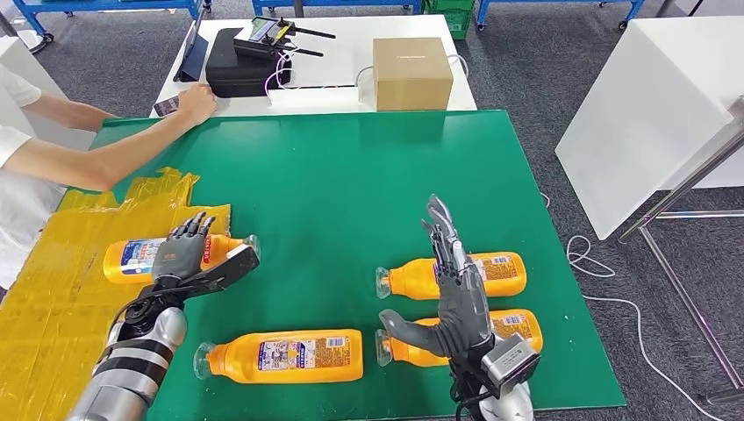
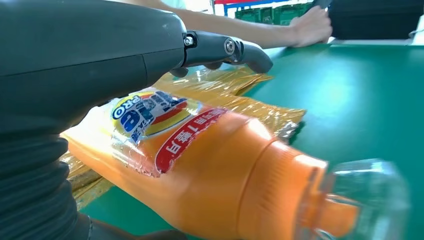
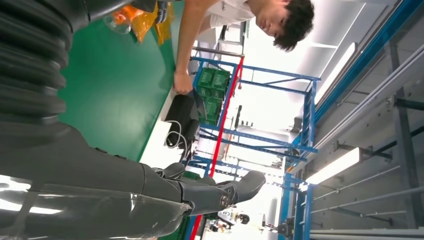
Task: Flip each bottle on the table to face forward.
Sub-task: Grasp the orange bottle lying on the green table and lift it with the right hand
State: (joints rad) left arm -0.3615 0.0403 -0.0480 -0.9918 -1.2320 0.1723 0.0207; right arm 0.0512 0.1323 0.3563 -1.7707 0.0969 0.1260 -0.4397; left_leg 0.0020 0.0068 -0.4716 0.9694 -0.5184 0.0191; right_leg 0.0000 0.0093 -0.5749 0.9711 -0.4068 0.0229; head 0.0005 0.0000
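Head view: a green surface (image 1: pixel 351 175) carries four orange bottles lying on their sides, with crinkled yellow film (image 1: pixel 53 289) spread over its left edge. The left hand (image 1: pixel 180 254) rests on the far-left bottle (image 1: pixel 132 260), fingers (image 1: pixel 197 226) laid over its body — the left wrist view shows the fingers above the label, though a firm grip cannot be told. The right hand (image 1: pixel 456 289) stands upright with fingers spread and holding nothing, in front of the upper right bottle (image 1: pixel 496 274) and the lower right bottle (image 1: pixel 518 329). The front bottle (image 1: pixel 289 355) lies apart, label up. Beyond the green sits a white table (image 1: pixel 342 53) with a cardboard box (image 1: pixel 412 73) and a black case (image 1: pixel 237 63) — a person's hand (image 1: pixel 197 103) rests near it. The floor is grey carpet (image 1: pixel 544 70).
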